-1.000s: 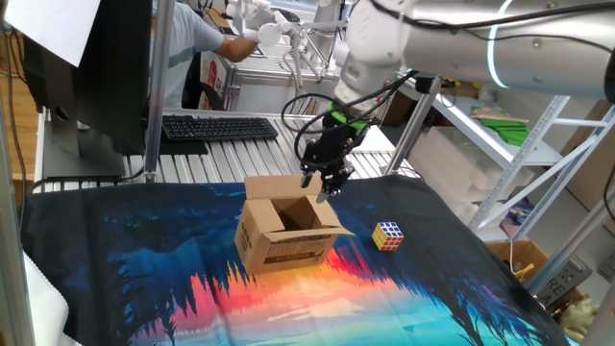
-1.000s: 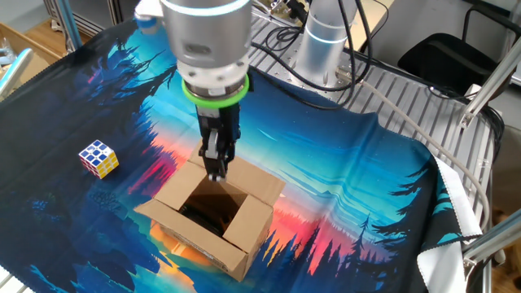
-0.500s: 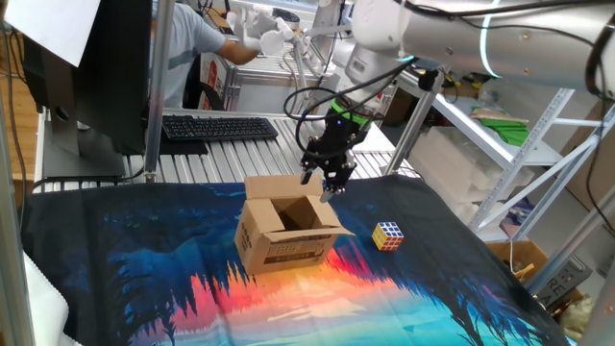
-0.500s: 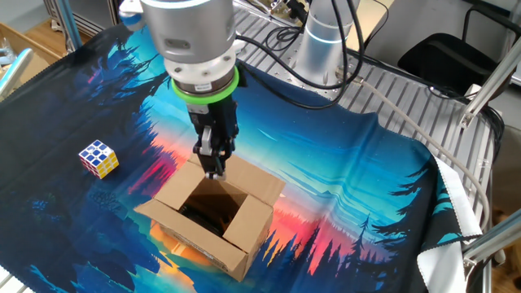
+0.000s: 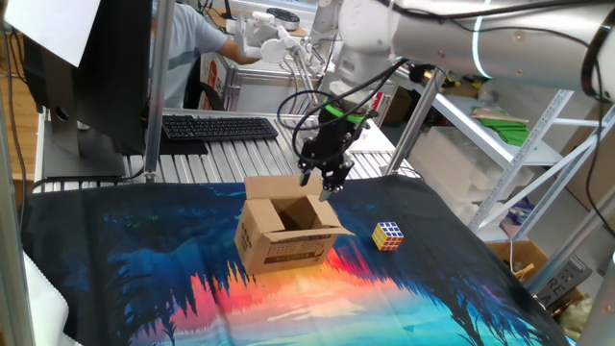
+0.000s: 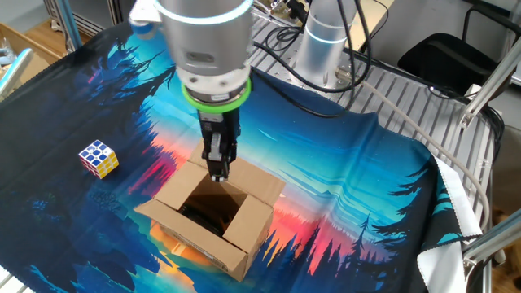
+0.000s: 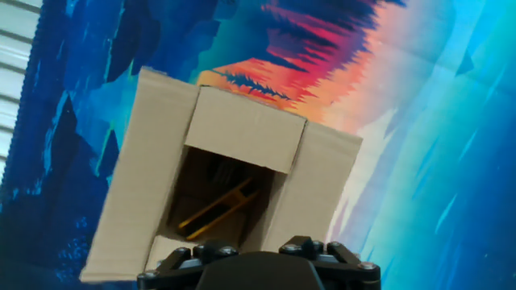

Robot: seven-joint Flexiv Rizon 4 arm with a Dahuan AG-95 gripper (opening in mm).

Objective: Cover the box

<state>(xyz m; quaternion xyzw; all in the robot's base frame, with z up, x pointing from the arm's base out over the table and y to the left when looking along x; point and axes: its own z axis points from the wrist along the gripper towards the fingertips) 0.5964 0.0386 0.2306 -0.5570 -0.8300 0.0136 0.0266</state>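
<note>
Black two-finger pincer (image 6: 217, 171) parked pointing down, brown corrugated cardboard box (image 6: 210, 213) right beneath, flaps splayed. Probably lining up a flap push. Holding nothing; jaw gap hard to tell.

Even, bright indoor light filled all views. The box (image 7: 234, 153) interior stayed dark with shadow. The hand view looked slightly soft; beside the box, the cloth (image 6: 342, 171) showed mild glare.

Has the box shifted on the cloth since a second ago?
No. The box sits at the same spot, with the Rubik's cube the same gap away.
</note>
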